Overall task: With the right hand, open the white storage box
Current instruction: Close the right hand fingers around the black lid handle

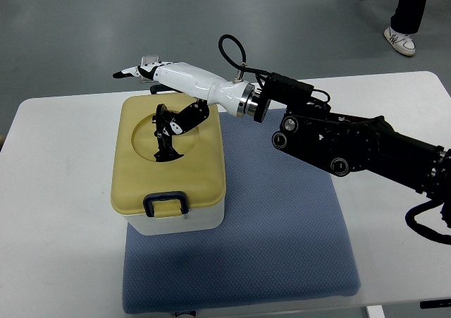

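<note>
The white storage box (176, 223) stands on a blue mat, closed by a tan lid (201, 170) with a round recess (144, 145) in its top and a black latch handle (165, 204) at the near edge. My right hand (149, 112), white with black fingers, reaches in from the right and hovers over the far part of the lid. Its long fingers (134, 71) point left past the box's far edge. Its black thumb (168, 131) hangs down into the recess. The hand is open and holds nothing. The left arm is out of view.
The blue mat (282, 226) lies on a white table (63, 191). My black right forearm (352, 145) crosses above the mat's right side. A person's legs and white shoes (400, 39) stand on the floor beyond the table, top right.
</note>
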You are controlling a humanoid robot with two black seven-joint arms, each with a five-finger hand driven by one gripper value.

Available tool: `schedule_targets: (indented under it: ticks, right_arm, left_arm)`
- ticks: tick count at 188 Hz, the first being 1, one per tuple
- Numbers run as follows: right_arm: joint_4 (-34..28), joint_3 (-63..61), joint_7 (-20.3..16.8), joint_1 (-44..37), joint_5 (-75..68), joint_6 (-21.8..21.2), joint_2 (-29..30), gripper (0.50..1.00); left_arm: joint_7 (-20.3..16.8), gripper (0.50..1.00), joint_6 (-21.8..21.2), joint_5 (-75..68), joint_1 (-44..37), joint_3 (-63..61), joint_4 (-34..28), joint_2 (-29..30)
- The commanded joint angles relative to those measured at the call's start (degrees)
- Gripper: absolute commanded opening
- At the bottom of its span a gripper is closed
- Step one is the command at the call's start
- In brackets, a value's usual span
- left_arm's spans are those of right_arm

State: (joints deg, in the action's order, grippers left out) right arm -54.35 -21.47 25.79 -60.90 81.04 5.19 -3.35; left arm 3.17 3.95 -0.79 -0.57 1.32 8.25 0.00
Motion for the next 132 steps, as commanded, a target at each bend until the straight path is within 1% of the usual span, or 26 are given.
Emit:
schedule_targets:
  ticks: [1, 50, 55, 65, 76, 81, 86, 92, 94, 96, 100, 105, 110, 111, 115, 132]
  right_arm:
    - [0.3, 0.2, 0.1, 0.1, 0.1, 0.1, 0.0, 0.864]
    - [0.7, 0.8, 0.1, 0.4, 0.1, 0.2, 0.0, 0.758]
    - [0.7, 0.8, 0.1, 0.4, 0.1, 0.2, 0.1, 0.731]
    - [0.7, 0.8, 0.1, 0.5, 0.1, 0.2, 0.1, 0.709]
    - [0.7, 0.7, 0.1, 0.5, 0.1, 0.2, 0.1, 0.658]
    - [0.7, 0.7, 0.1, 0.5, 0.1, 0.2, 0.0, 0.648]
    - [0.7, 0.7, 0.1, 0.5, 0.0, 0.2, 0.0, 0.619]
    - [0.6, 0.6, 0.1, 0.5, 0.0, 0.2, 0.0, 0.599]
    - [0.6, 0.6, 0.1, 0.5, 0.0, 0.2, 0.0, 0.599]
    - [0.7, 0.6, 0.1, 0.5, 0.0, 0.2, -0.1, 0.582]
    - [0.7, 0.6, 0.1, 0.5, 0.0, 0.2, -0.1, 0.574]
    - [0.6, 0.6, 0.1, 0.5, -0.1, 0.2, -0.3, 0.543]
    - [0.6, 0.6, 0.1, 0.6, -0.2, 0.2, -0.3, 0.525]
    - [0.6, 0.6, 0.1, 0.5, -0.3, 0.2, -0.4, 0.513]
    - [0.6, 0.6, 0.1, 0.6, -0.4, 0.2, -0.5, 0.500]
    - [0.5, 0.3, 0.3, 0.6, -0.5, 0.2, -0.9, 0.500]
  left_arm:
    - [0.0, 1.000, 0.0, 0.0, 0.0, 0.0, 0.0, 0.0]
    - [0.0, 1.000, 0.0, 0.0, 0.0, -0.1, -0.1, 0.0]
    - [0.0, 1.000, 0.0, 0.0, 0.0, -0.1, 0.0, 0.0]
    - [0.0, 1.000, 0.0, 0.0, 0.0, -0.1, 0.0, 0.0]
    - [0.0, 1.000, 0.0, 0.0, 0.0, -0.1, 0.0, 0.0]
    - [0.0, 1.000, 0.0, 0.0, 0.0, -0.1, 0.0, 0.0]
    - [0.0, 1.000, 0.0, 0.0, 0.0, 0.0, 0.0, 0.0]
    - [0.0, 1.000, 0.0, 0.0, 0.0, 0.0, 0.0, 0.0]
    - [0.0, 1.000, 0.0, 0.0, 0.0, 0.0, 0.0, 0.0]
    - [0.0, 1.000, 0.0, 0.0, 0.0, 0.0, -0.1, 0.0]
    - [0.0, 1.000, 0.0, 0.0, 0.0, -0.1, 0.0, 0.0]
    - [0.0, 1.000, 0.0, 0.0, 0.0, 0.0, 0.0, 0.0]
    - [0.0, 1.000, 0.0, 0.0, 0.0, 0.0, 0.0, 0.0]
    - [0.0, 1.000, 0.0, 0.0, 0.0, 0.0, -0.1, 0.0]
    - [0.0, 1.000, 0.0, 0.0, 0.0, 0.0, 0.0, 0.0]
    - [0.0, 1.000, 0.0, 0.0, 0.0, 0.0, -0.1, 0.0]
